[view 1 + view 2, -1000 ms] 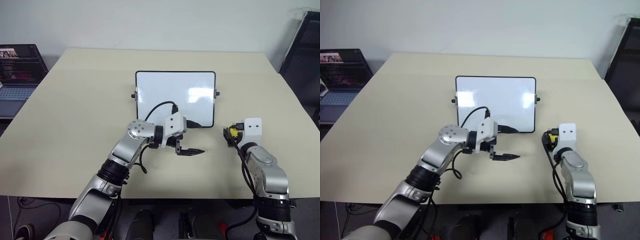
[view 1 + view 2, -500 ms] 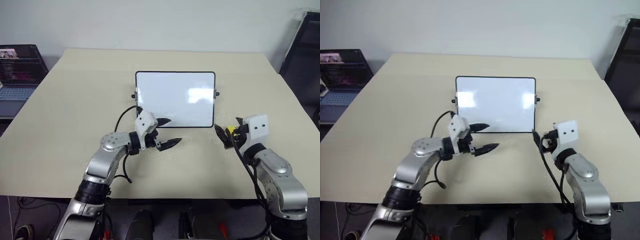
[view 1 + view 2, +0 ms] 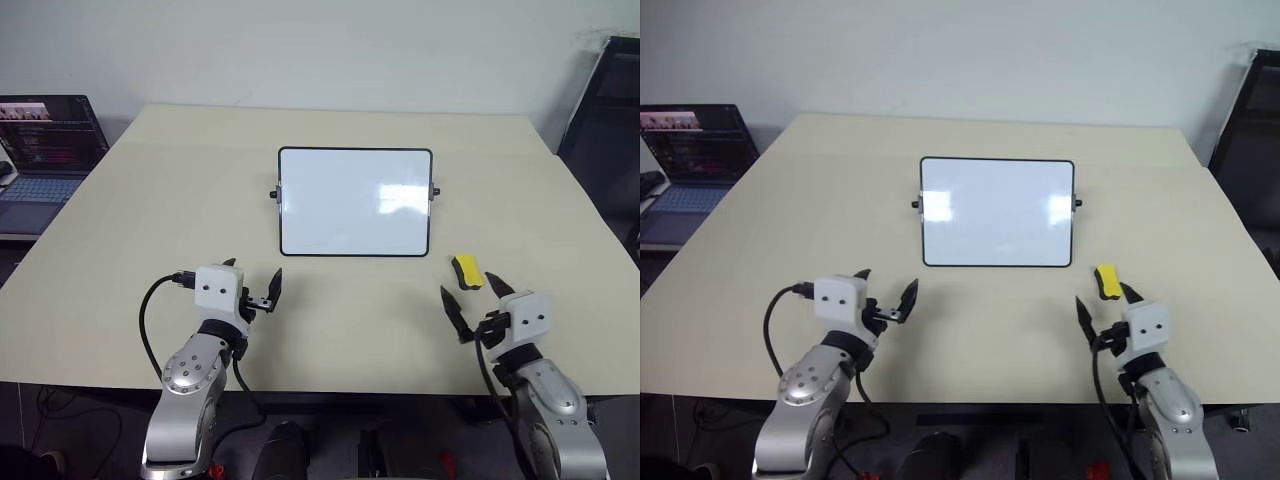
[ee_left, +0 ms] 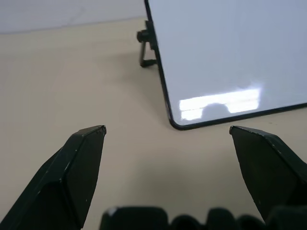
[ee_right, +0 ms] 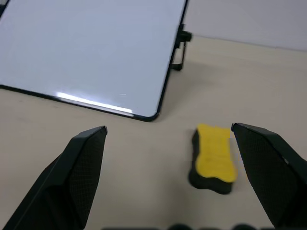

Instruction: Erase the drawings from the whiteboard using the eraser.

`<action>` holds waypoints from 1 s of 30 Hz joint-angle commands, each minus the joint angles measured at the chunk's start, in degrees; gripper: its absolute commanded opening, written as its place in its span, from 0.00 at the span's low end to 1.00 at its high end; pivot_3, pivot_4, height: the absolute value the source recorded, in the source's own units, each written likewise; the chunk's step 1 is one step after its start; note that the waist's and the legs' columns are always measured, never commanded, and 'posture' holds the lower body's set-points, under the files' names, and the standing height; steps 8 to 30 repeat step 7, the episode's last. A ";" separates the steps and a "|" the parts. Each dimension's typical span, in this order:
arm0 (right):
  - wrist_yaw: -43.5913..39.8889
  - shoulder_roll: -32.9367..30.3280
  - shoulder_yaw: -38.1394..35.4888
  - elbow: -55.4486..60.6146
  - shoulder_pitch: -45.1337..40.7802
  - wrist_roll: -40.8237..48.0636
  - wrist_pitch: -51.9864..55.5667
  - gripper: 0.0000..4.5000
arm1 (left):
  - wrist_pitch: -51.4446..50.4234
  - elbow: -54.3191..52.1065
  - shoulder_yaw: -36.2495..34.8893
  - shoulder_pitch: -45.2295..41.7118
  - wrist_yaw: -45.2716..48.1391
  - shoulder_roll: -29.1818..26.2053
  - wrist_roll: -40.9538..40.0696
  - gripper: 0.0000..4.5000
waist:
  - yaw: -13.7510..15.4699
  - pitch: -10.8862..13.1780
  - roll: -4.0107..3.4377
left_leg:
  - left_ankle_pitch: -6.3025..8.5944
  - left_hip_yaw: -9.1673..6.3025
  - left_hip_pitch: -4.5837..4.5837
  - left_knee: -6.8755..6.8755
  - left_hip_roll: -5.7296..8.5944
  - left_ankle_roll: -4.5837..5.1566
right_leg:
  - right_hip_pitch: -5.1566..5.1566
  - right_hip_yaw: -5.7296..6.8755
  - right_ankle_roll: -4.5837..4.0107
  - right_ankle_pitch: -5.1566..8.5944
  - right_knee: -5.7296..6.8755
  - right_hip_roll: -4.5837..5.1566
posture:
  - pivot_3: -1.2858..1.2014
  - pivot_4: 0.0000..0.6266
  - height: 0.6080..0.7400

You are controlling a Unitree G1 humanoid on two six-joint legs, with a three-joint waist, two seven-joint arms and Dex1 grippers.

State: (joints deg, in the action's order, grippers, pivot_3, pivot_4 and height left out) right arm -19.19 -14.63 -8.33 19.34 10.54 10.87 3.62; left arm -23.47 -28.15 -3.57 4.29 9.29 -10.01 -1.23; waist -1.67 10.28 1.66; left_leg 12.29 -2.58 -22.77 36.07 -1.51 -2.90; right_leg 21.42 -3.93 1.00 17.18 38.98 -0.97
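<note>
The eraser lies on the surface just off the whiteboard's right corner, long axis pointing away, directly ahead of the right gripper's wide-open, empty fingers; the left gripper, also open and empty, is well apart.

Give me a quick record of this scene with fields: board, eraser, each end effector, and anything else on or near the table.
whiteboard: on the table, white surface looks clean, no marks visible
eraser: yellow with black base, lying on the table off the board's near right corner, apart from it
left end effector: open, empty, above the table, short of the board's near left corner
right end effector: open, empty, just short of the eraser
laptop: open, beyond the table's left side
</note>
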 commanded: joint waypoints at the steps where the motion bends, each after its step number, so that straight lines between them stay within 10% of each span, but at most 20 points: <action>1: -0.22 0.23 -0.97 1.46 -1.49 2.01 -1.66 0.99 | 1.05 -3.54 1.70 0.97 -2.32 0.53 2.35 1.00 | -0.04 0.00 -0.01 | 0.00 0.01 -0.01 -0.01 0.00 0.00 | 0.01 0.00 0.12 -0.07 0.01 0.00 | 0.52 0.24 1.00; 30: 0.71 0.02 0.74 4.98 -1.31 1.65 1.43 0.99 | 0.00 -3.18 2.58 1.20 -1.88 -0.02 2.42 1.00 | -0.03 -0.01 -0.02 | 0.04 -0.02 -0.16 -0.18 -0.02 -0.05 | 0.21 0.04 0.10 0.00 0.01 -0.03 | 0.52 0.24 1.00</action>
